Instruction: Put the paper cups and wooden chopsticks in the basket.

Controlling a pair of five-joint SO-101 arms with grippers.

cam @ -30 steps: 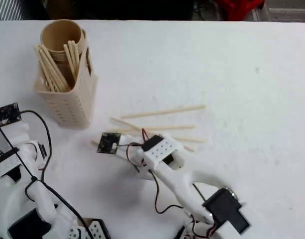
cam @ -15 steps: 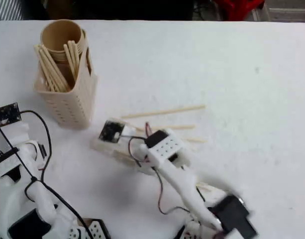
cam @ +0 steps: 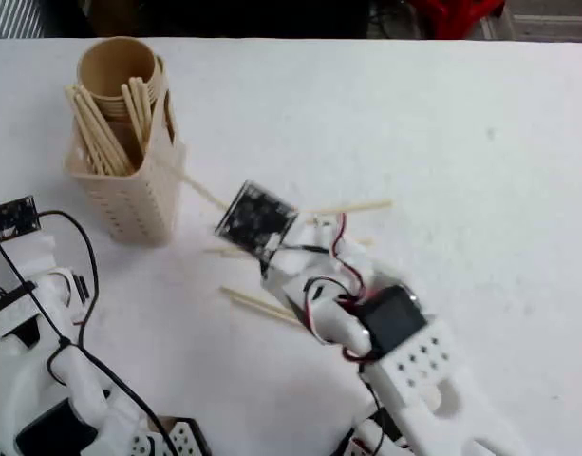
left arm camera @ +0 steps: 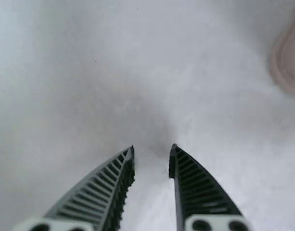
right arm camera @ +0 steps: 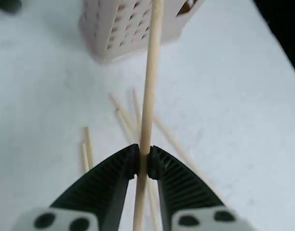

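Note:
The beige slotted basket [cam: 129, 190] stands at the table's far left and holds stacked paper cups [cam: 120, 68] and several wooden chopsticks [cam: 93, 133]. My right gripper [right arm camera: 143, 161] is shut on one chopstick [right arm camera: 149, 86], lifted off the table, its far end pointing at the basket [right arm camera: 123, 29]. In the high view that chopstick [cam: 201, 194] juts from under the right wrist toward the basket's upper right side. Loose chopsticks [cam: 260, 304] lie around the right arm, with another chopstick [cam: 355, 206] behind it. My left gripper [left arm camera: 151, 155] is open over bare table, with nothing between its fingers.
The left arm [cam: 29, 323] sits at the near left corner with its cables. The basket's rim [left arm camera: 288, 62] shows at the edge of the left wrist view. More loose sticks [right arm camera: 87, 147] lie on the white table below the right gripper.
The right arm has risen from the pile of sticks with one chopstick in its grip and swung its wrist up toward the basket. The left arm has not moved.

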